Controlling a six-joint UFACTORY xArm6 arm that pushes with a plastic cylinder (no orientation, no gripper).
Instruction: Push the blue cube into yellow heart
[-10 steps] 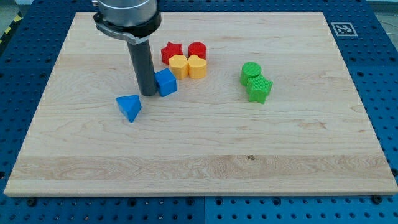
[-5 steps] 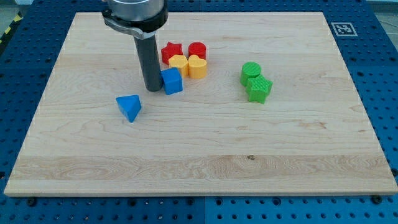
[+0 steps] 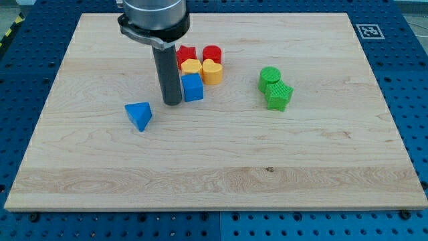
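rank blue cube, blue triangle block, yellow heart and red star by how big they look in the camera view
1. blue triangle block and blue cube: alike, no ranking.
2. yellow heart.
3. red star: partly hidden by the rod and the yellow block in front, so unsure.

My tip touches the cube's left side.

On the desk I count eight blocks: two blue, a cube and a triangular one; two red; two yellow; two green.

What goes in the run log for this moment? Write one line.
my tip: against blue cube's left | blue cube: just below yellow hexagon block | yellow heart: not clearly touched
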